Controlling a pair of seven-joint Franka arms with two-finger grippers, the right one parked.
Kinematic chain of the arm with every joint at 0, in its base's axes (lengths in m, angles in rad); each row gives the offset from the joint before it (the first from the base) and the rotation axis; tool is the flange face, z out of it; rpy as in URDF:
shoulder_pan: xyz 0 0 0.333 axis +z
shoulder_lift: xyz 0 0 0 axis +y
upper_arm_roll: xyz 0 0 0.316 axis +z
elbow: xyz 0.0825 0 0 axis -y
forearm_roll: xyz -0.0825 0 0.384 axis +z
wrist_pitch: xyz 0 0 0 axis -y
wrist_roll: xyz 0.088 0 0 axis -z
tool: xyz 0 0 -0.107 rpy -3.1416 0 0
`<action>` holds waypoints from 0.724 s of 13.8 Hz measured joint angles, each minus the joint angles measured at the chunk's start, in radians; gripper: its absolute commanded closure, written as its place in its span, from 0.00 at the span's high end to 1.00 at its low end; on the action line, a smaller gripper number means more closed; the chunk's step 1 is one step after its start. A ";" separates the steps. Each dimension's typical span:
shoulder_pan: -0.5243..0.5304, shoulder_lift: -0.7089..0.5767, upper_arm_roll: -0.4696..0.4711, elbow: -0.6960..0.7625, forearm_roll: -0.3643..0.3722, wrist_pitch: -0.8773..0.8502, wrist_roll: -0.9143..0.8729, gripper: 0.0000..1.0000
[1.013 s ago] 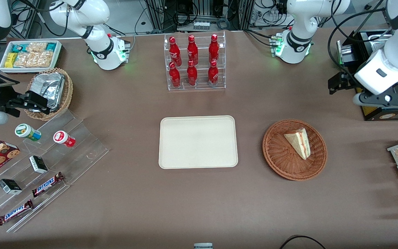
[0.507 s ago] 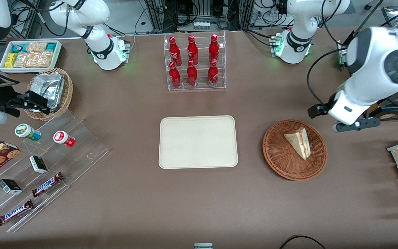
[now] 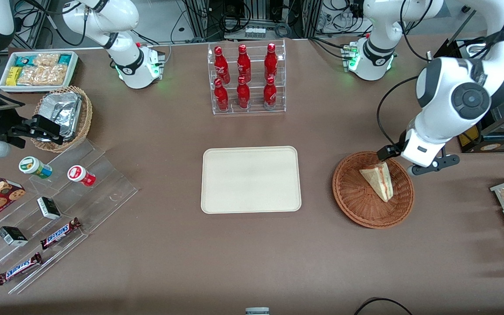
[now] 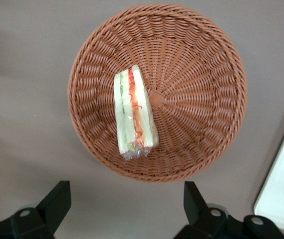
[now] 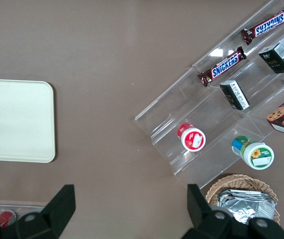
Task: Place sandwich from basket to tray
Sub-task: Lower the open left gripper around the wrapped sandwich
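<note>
Sandwich (image 4: 134,113) beneath spread-fingered gripper (image 4: 124,204), in basket (image 4: 201,74).

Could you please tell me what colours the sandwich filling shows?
Red and green layers between pale bread on the sandwich, clearest in the left wrist view, beneath the open gripper.
</note>
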 measured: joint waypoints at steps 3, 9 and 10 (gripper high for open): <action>0.000 0.032 0.000 -0.042 0.000 0.097 -0.081 1.00; 0.001 0.065 0.001 -0.119 0.000 0.262 -0.173 1.00; 0.002 0.070 0.001 -0.128 0.000 0.285 -0.188 1.00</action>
